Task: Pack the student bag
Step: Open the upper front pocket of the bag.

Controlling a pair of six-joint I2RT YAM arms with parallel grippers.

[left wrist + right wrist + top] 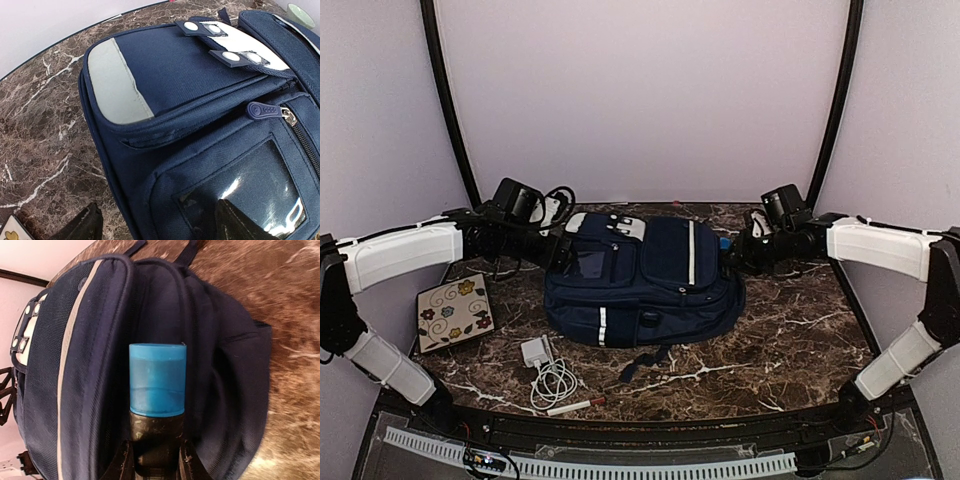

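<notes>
Right wrist: right end effector (pixel 156 460) clamped on blue-topped tube (pixel 157 380), student bag (pixel 100 365) just ahead.
Left wrist: left end effector (pixel 160 225) fingers apart, student bag beneath.

A dark brown marble table (pixel 790 340), veined in white, fills the space; plain pale lilac walls (pixel 640 90) close it in, two black curved posts (pixel 445 100) rise at the back corners, the light soft and even
</notes>
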